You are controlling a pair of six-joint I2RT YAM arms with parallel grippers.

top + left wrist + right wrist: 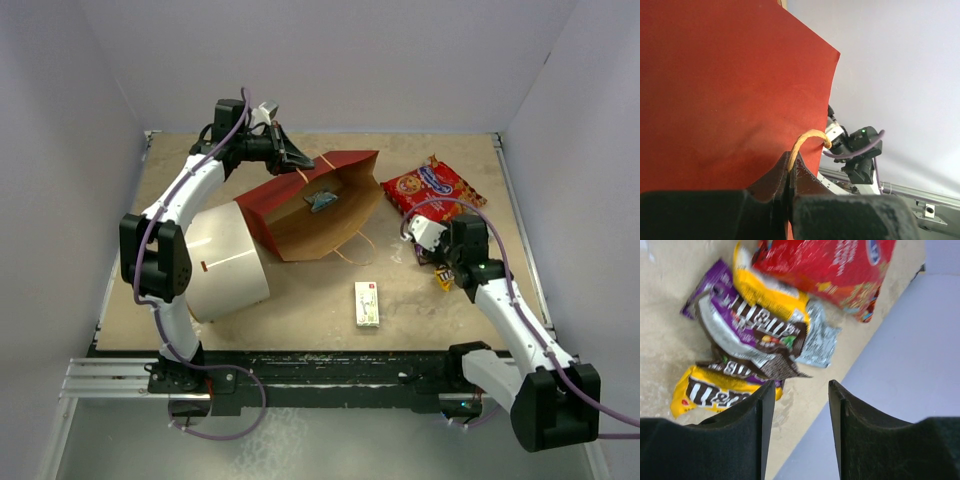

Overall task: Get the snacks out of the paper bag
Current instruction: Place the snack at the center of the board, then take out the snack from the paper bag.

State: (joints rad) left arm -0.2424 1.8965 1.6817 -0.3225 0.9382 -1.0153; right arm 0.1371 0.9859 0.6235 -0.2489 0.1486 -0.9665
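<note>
The red paper bag [320,205] lies on its side, its brown inside facing the camera, with a pale blue wrapper [323,200] inside. My left gripper [300,160] is shut on the bag's twisted handle [802,142] at its far top edge; the red outside [725,90] fills the left wrist view. The red cookie bag [433,186] lies on the table at the right, also in the right wrist view [840,265]. My right gripper [801,390] is open and empty just above a pile of brown and yellow candy packs [755,335], partly hidden under the arm [443,278] in the top view.
A big white cylinder [228,262] lies on its side left of the bag. A small white-and-green box [368,303] lies at the front middle. The table's right edge and the wall are close to my right gripper.
</note>
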